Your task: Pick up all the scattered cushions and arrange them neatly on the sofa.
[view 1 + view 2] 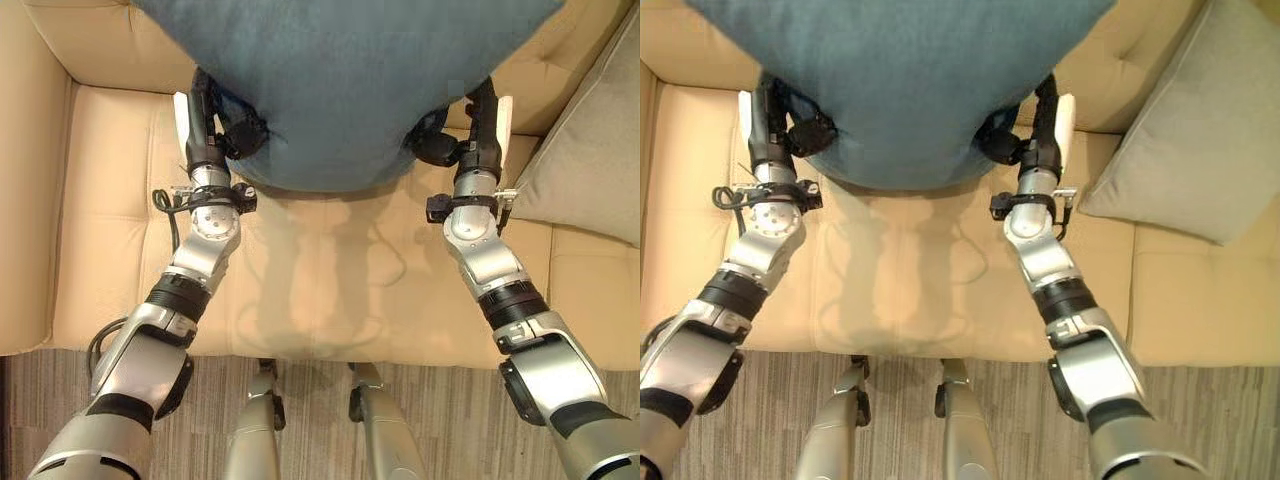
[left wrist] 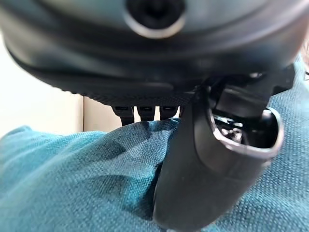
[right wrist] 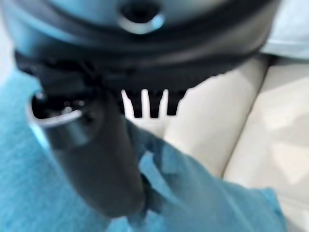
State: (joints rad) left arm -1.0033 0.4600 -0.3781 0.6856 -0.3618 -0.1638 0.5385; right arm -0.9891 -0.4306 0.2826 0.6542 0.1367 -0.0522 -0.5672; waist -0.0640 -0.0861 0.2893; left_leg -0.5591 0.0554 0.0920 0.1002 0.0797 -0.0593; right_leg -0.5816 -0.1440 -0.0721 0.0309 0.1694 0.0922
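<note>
Left eye view: I grip the blue cushion (image 1: 340,90) with left hand (image 1: 215,125) and right hand (image 1: 470,130) over the sofa (image 1: 110,250); grey cushion (image 1: 590,160) already placed.

Only the floor really: grey-brown striped carpet (image 1: 320,400) running along the front edge of the seat, looks like short pile, and it carries on past both sides.

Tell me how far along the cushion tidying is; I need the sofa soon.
Done: a grey cushion leans at the sofa's right end. In hand: the left hand and right hand pinch a teal cushion above the seat. Left: setting it down; any other cushions can't be judged.
</note>
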